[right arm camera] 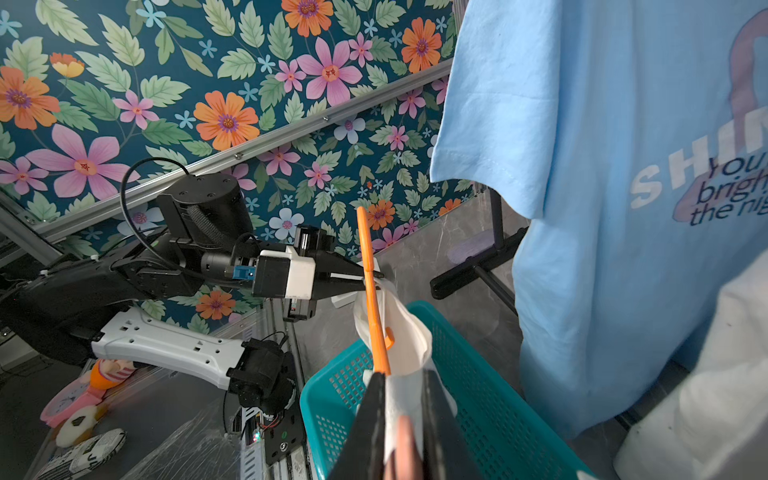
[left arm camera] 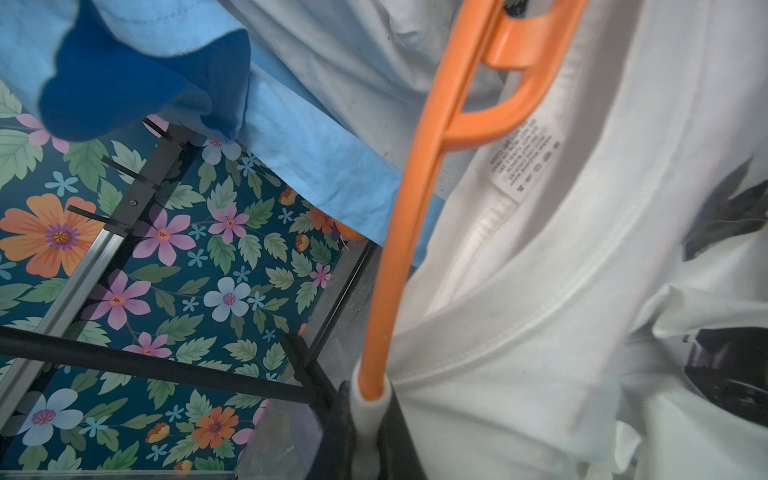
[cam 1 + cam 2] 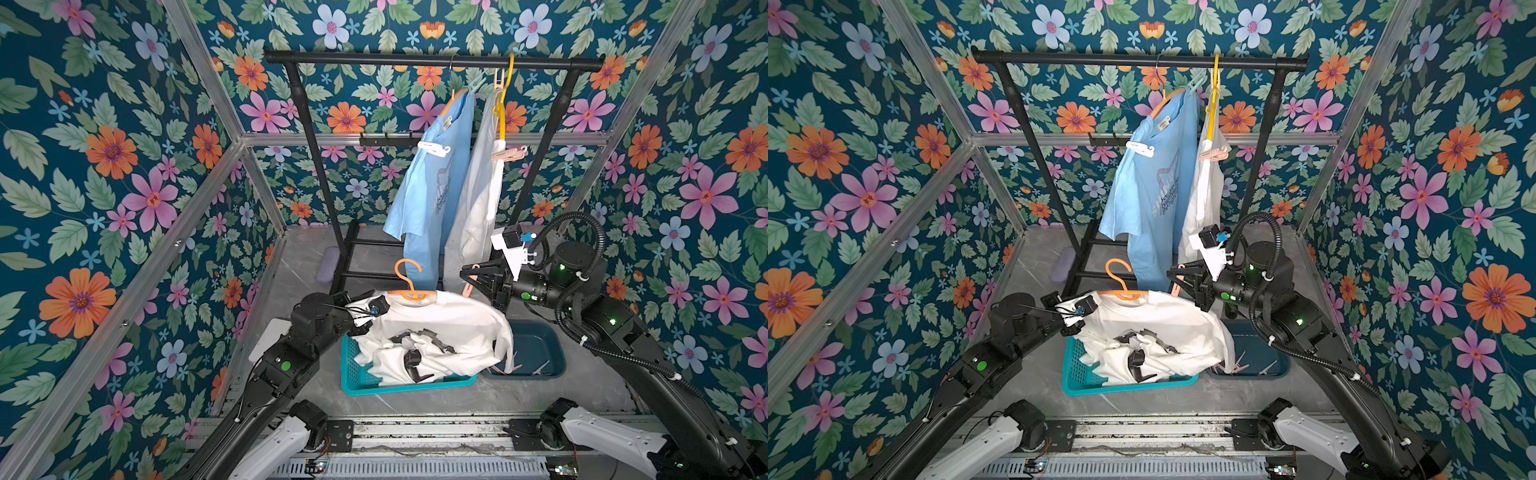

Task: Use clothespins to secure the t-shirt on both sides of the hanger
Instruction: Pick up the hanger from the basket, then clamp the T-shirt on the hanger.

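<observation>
Left arm: the left jaws are closed on the nine o'clock end of the orange plastic hanger [image 3: 415,295], with white cloth pinched in beside it. In both top views the shirt hides the tips, so we read this grip from the wrist views.
Right arm: the right jaws are closed around a pale pink clothespin [image 3: 468,288] at the hanger's three o'clock end. White cloth runs between them, and we cannot tell whether the peg bites the cloth.
Shirt: the white t-shirt with black print [image 3: 449,328] hangs on the hanger with its collar at the hook. Its lower part is slumped into the teal plastic mesh basket [image 3: 353,376].
Hanger: it is held between the two arms above the basket, hook towards twelve o'clock. Its shoulders are under the cloth.
Spare pegs: loose clothespins [image 3: 517,366] lie in the dark blue plastic tub [image 3: 536,345], just at three o'clock of the basket on the grey desk [image 3: 457,401]. A sleeve covers part of the tub, so we cannot count them.
Rail: the black metal rail [image 3: 415,59] at twelve o'clock carries a light blue t-shirt [image 3: 432,178] and a white garment [image 3: 482,187] on a yellow hanger [image 3: 503,108].
Pegs on the rail: a white peg [image 3: 433,148] sits on the blue shirt and a pink peg [image 3: 509,153] on the white garment. A pale green peg [image 3: 476,85] is near the blue shirt's hook, and what it clamps is hard to make out.
Cut off: both arms leave the frame at six o'clock.
</observation>
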